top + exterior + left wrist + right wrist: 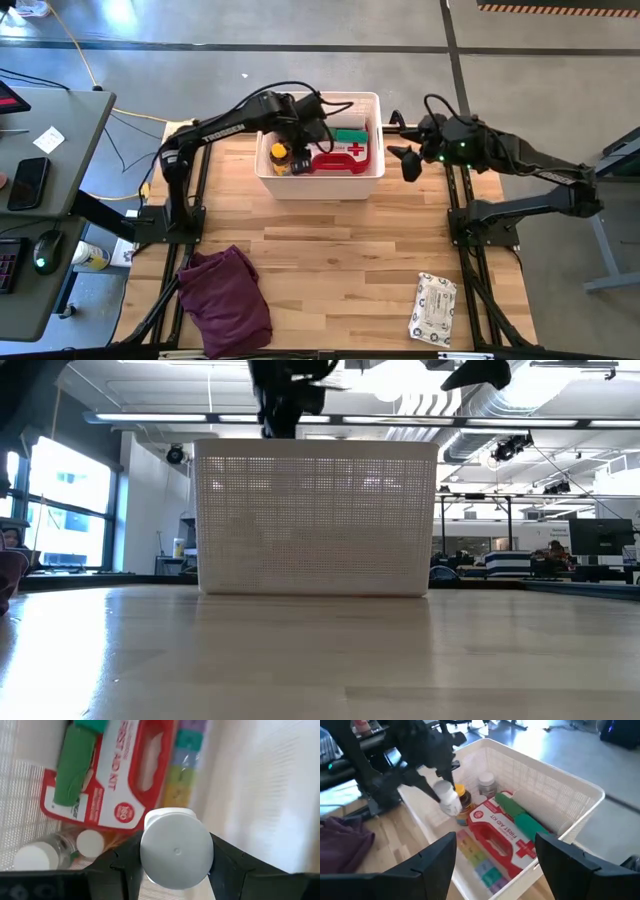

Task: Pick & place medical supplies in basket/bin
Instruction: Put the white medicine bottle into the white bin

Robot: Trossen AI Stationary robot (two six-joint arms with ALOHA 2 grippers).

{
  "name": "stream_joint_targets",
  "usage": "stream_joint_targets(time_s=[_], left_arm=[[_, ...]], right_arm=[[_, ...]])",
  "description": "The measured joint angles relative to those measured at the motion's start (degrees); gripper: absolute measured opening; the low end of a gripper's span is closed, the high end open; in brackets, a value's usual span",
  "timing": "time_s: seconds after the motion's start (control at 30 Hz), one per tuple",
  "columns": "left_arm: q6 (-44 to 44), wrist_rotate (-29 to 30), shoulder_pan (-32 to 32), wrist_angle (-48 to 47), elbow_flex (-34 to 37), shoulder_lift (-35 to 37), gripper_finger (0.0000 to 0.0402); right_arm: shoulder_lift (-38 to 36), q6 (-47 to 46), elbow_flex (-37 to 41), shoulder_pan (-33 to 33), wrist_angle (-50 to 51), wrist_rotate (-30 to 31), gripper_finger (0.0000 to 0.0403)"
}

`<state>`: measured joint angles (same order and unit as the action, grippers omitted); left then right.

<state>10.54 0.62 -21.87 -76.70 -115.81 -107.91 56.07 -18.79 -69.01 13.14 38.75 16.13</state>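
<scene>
Basket (375, 140) first: you have it at the far middle of the table, its long axis running left to right across the high view. Inside it the red first-aid case (343, 157) lies flat along that same axis, with the green rolls (349, 135) just behind it and an amber bottle (279, 155) at the left end.

Your left gripper (176, 870) is over the basket's left part, clamped on a small white bottle (176, 851); its fingers (120, 862) press both sides of the bottle, and the wrist camera looks straight at its round white end. The right wrist view shows that bottle (448, 798) tilted, held above the amber one.

Only the wrist views show you the rainbow pill organiser (479, 862), lying lengthwise between the case and the near basket wall, and a clear bottle with a white cap (487, 783) by the far wall. The low view gives you only the perforated wall (315, 525); nothing inside is readable there.

Your right gripper (403, 143) hovers just right of the basket, jaws spread and empty.

On the near side of the table, well apart from the basket, you have the white wipes pack (433, 308) at right and a dark purple cloth (226, 300) at left.
</scene>
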Motion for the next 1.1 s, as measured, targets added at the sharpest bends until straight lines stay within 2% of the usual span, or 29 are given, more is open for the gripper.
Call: stream_joint_targets(time_s=[0.23,0.47,0.63,0.77,0.9,1.1], left_arm=[[0.8,-1.9,-4.8,13.2,13.8,5.3,0.0208],[-1.9,-3.3,-6.3,21.1,26.2,9.0,0.0208],[-1.8,-6.3,-6.3,22.9,28.6,9.3,0.0208],[-1.9,-4.5,-6.4,23.0,31.2,9.4,0.0208],[-4.7,-5.5,-8.1,22.6,33.1,9.2,0.0208],[-8.1,-5.6,-9.0,22.9,33.2,9.2,0.0223]], right_arm=[[0.1,-0.7,0.0,0.9,0.0,0.5,0.0259],[0.1,-0.8,0.0,3.7,0.0,-0.2,0.0259],[0.1,-0.4,0.1,7.1,0.1,-3.3,0.0259],[0.1,-0.5,0.1,9.7,0.0,-5.9,0.0259],[0.1,-0.7,0.1,11.2,0.0,-7.7,0.0259],[0.1,-0.9,0.2,11.7,0.0,-7.7,0.0259]])
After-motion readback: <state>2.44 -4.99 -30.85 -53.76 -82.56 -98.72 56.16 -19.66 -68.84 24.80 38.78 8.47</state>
